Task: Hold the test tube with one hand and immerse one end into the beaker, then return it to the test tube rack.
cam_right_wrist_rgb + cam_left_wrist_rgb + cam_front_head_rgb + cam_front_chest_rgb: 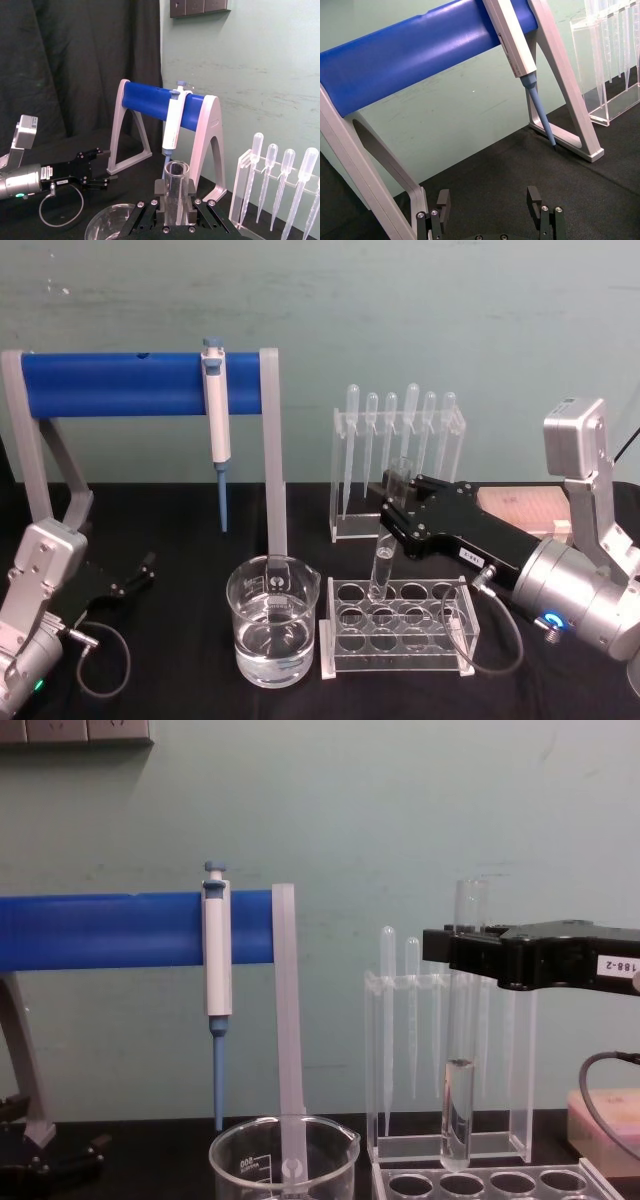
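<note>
Black flat-fingered right gripper point(395, 502), reaching in from the right, clamped on the upper part of the long clear glass test tube point(382, 565); flared rim just above the jaws. Tube near upright, slightly tilted, rounded end low over the far row of the clear plastic test tube rack point(395, 665), second hole from the left. In the hole or just above it: cannot tell.

Just left of rack: wide clear glass beaker point(272, 625), clear liquid in lower part, apart from the tube.

Behind rack: clear acrylic stand point(345, 470) of thin plastic pipettes. Farther left: white-and-blue pipettor point(216, 405) hung on blue bar with grey legs point(110, 385).

Black left gripper point(135, 575) parked near left on black cloth point(180, 680), fingers spread wide, nothing between.
</note>
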